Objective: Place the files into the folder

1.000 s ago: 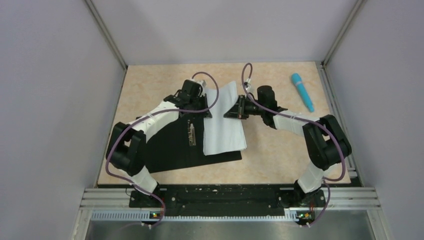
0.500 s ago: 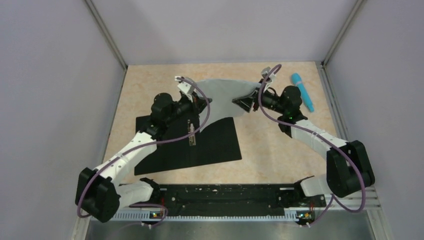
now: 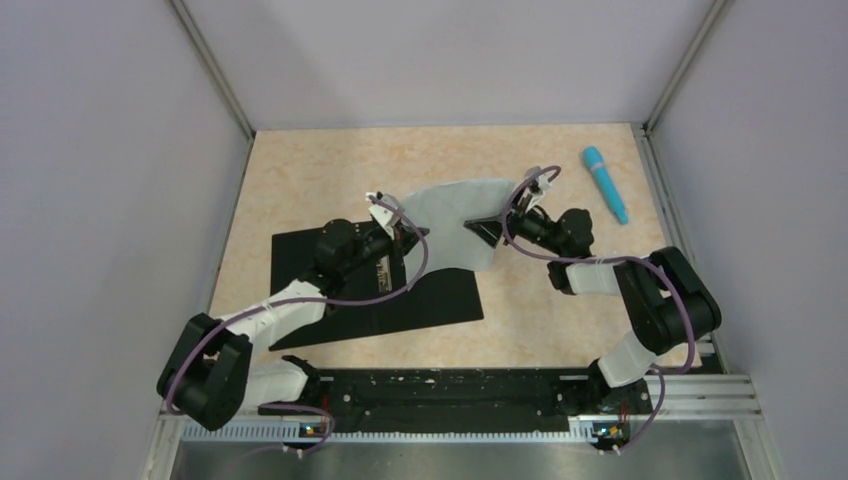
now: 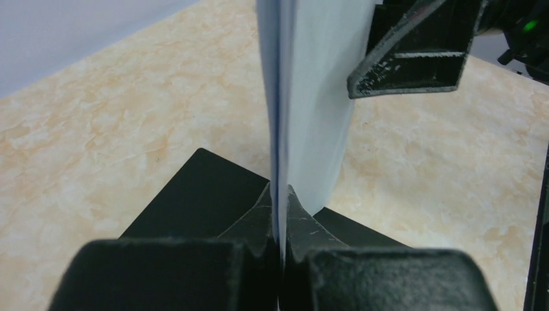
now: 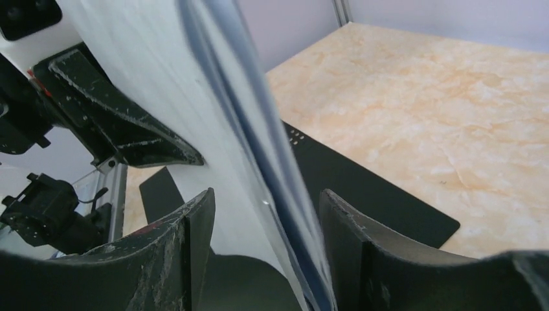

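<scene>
- The files (image 3: 455,210), thin white sheets, stood on edge and bowed above the tabletop (image 3: 300,170), near the centre of the top view.
- The folder (image 3: 440,295) lay open and flat w/ its black inside up, approx 7 o'clock from the files. In the top view the sheets overlapped its far R corner.
- The L tool (image 3: 404,232) was at the files' 9 o'clock edge, clamped on the sheets. The L wrist view showed the paper rising straight out of the closed tips.
- The R tool (image 3: 487,228) was at the files' 3 o'clock edge, w/ fingers apart, one on each side of the sheets. The paper passed loosely btw them. Couldn't tell whether it brushed either finger.
- The two tools faced each other across the sheets. In the L wrist view one R finger sat beside the paper at approx 1 o'clock.
- In the R wrist view several sheet edges were fanned slightly, w/ the folder's black face and the tabletop behind them.
- The L arm (image 3: 290,300) reached across the folder's middle.
- A blue stick (image 3: 606,183) lay on the tabletop at approx 2 o'clock, well apart from the files and folder.
</scene>
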Controlling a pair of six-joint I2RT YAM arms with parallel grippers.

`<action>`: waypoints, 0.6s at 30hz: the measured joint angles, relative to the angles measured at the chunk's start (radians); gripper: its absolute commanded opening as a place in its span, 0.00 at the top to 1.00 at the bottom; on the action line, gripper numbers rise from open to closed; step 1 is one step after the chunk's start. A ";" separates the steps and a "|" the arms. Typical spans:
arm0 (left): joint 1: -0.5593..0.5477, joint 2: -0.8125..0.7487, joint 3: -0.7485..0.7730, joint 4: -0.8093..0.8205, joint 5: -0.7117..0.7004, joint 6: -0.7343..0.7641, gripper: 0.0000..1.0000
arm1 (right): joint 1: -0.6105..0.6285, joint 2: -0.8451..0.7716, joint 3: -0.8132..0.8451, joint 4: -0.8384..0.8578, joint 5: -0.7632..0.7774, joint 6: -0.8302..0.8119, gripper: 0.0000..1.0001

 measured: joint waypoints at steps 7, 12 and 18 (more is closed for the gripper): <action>-0.063 -0.048 -0.049 0.040 -0.043 0.060 0.94 | 0.003 -0.003 -0.001 0.074 0.005 0.016 0.40; -0.109 -0.050 -0.078 0.065 -0.114 0.089 0.79 | 0.018 -0.034 -0.001 0.035 0.002 -0.010 0.40; -0.129 -0.054 -0.107 0.070 -0.163 0.087 0.67 | 0.028 -0.101 -0.014 -0.002 -0.002 -0.048 0.40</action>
